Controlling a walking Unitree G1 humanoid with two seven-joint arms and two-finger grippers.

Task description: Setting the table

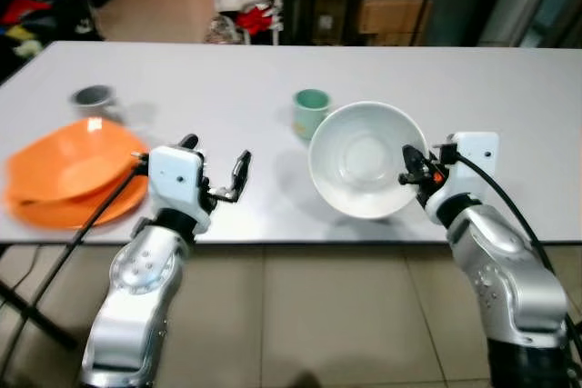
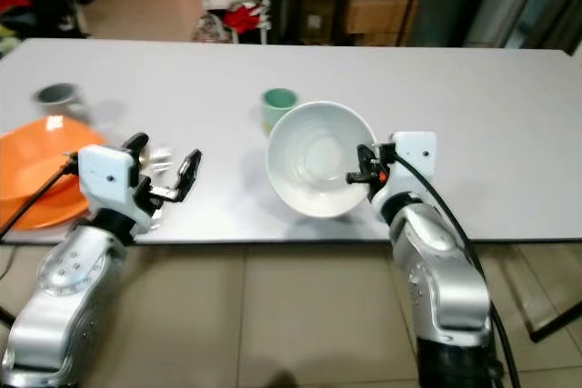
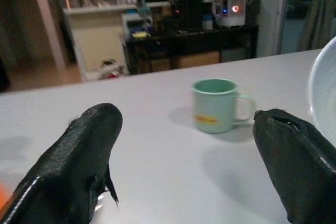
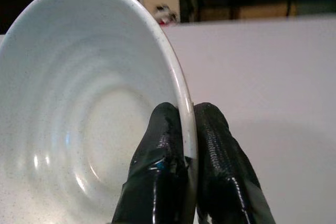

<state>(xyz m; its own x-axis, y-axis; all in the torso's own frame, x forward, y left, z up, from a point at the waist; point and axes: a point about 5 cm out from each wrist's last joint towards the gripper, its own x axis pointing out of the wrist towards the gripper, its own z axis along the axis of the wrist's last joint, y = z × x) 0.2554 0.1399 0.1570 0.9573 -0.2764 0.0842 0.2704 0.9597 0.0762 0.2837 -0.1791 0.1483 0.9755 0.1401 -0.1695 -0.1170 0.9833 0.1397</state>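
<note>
Right hand [image 1: 411, 168] pinches white bowl [image 1: 359, 156] rim near bench [image 1: 509, 88] front edge; left hand [image 1: 218, 170] open, empty. Bowl unplaced, orange plates [image 1: 68, 174] still stacked.

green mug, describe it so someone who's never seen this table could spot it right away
On the long white table, look near the middle, just behind the left rim of the big white bowl pinched by the right claw. The green mug stands there upright: small, pale mint, unlike the grey cup by the orange plates.

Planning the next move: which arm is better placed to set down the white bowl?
Right. The right gripper already pinches the white bowl by its rim; the left gripper hovers open and empty, apart from it.
</note>
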